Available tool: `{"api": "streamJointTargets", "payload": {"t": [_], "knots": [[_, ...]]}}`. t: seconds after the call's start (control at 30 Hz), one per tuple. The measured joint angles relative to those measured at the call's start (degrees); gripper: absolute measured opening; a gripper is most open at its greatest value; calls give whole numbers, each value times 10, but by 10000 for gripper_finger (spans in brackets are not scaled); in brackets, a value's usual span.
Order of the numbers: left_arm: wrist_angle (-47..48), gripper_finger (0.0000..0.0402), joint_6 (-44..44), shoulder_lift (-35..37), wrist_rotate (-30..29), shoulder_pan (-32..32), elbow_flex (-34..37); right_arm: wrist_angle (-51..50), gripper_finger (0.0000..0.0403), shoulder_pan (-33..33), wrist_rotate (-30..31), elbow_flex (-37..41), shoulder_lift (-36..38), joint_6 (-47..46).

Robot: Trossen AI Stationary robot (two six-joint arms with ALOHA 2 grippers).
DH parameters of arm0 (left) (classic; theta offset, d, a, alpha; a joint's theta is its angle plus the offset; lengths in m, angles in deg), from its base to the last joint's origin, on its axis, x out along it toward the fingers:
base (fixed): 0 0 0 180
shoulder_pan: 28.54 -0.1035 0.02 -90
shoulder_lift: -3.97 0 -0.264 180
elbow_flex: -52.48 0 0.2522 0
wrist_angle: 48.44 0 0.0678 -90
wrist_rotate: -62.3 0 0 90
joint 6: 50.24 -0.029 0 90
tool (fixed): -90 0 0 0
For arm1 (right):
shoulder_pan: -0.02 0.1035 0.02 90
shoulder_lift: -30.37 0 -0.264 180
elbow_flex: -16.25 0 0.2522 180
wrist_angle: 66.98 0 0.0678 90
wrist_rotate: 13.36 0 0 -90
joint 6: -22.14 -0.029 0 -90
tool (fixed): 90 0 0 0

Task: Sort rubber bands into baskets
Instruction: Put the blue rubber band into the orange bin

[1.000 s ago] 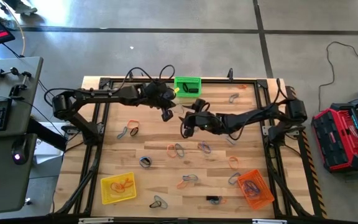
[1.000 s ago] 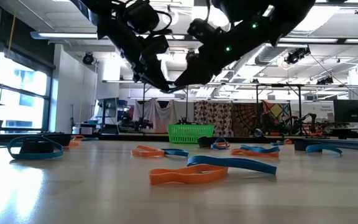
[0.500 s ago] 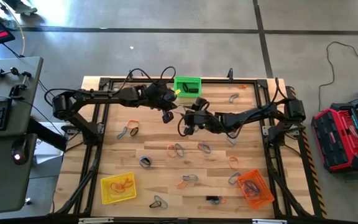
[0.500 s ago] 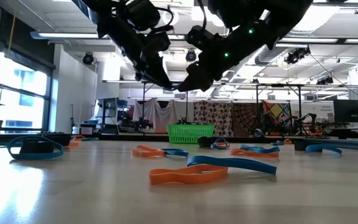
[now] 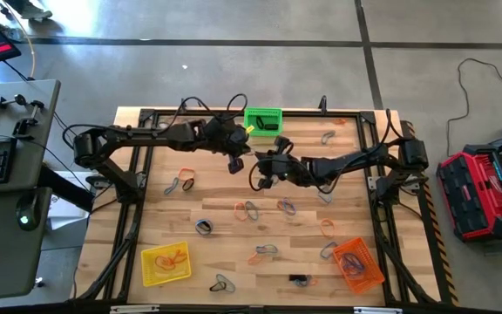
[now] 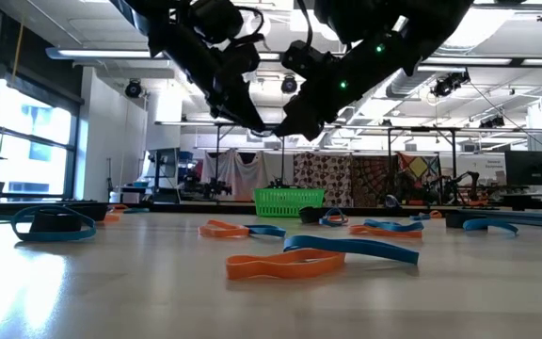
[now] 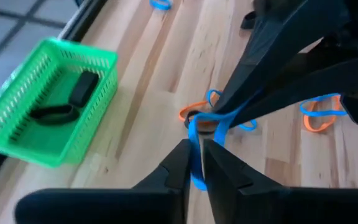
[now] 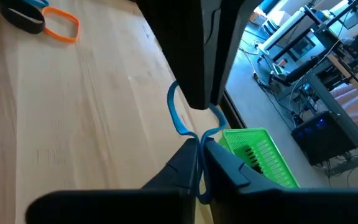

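Two pincers pinch one thin blue rubber loop (image 7: 199,138) in mid-air above the wooden desk (image 5: 216,187), near the green plastic mesh basket (image 5: 263,120): the left pincer (image 7: 195,163) and the right pincer (image 8: 199,158), each pressed onto it. We judge it light, soft and stretchy, best nipped on a single strand. Only the wrist views show the band; from above we see the spot but not the loop.

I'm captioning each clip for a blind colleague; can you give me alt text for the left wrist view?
The left gripper pinches a blue rubber band between its dark fingers, and the right arm's fingers grip the same band from the other end above the wooden table. A green basket nearby holds black bands.
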Motion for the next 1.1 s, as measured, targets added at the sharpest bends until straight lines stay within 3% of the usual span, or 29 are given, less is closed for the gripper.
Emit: {"api": "streamJointTargets", "payload": {"t": [0.33, 0.53, 0.8, 1.1], "knots": [[-34, 129, -34, 0, 0, 17, 0, -3, 2, 0, 2, 0, 0, -2], [-108, 172, -36, 1, 0, 9, 43, -4, 1, 1, 2, 0, 0, -2], [-221, 184, -28, 8, 1, 3, 116, -49, 1, 7, -1, 0, 1, -35], [-347, 184, -12, 84, 19, -5, 204, -144, 0, 32, -1, 0, 45, -100]]}}
